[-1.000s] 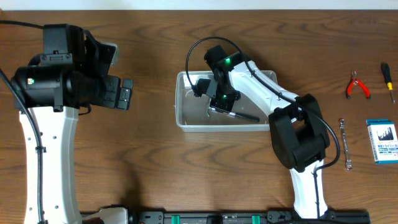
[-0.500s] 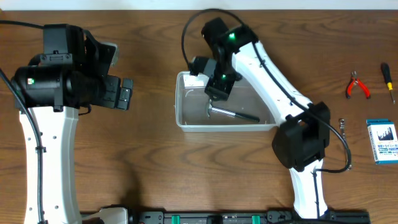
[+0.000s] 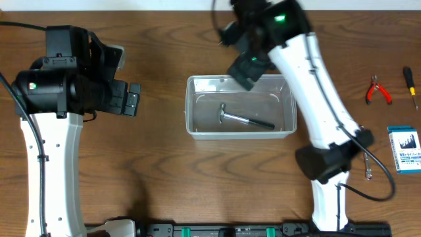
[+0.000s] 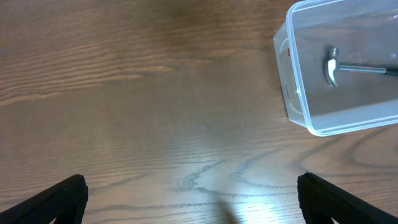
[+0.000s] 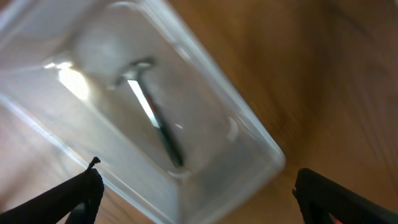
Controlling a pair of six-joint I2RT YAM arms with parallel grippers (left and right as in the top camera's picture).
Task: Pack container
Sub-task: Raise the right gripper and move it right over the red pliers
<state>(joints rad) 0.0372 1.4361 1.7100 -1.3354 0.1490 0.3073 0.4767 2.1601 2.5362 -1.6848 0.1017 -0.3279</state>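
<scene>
Two grippers spread: right gripper (image 5: pixel 199 186) above far rim of the container (image 3: pixel 190 122), left gripper (image 4: pixel 193 202) over open table (image 4: pixel 155 93).

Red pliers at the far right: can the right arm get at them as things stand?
Probably yes. The right gripper is open and empty over the far rim of the container, and the pliers lie on the table, apart from the screwdriver; nothing stands between.

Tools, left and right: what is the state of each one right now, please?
Left tool: open, holding nothing.
Right tool: open, holding nothing, over the container.
</scene>
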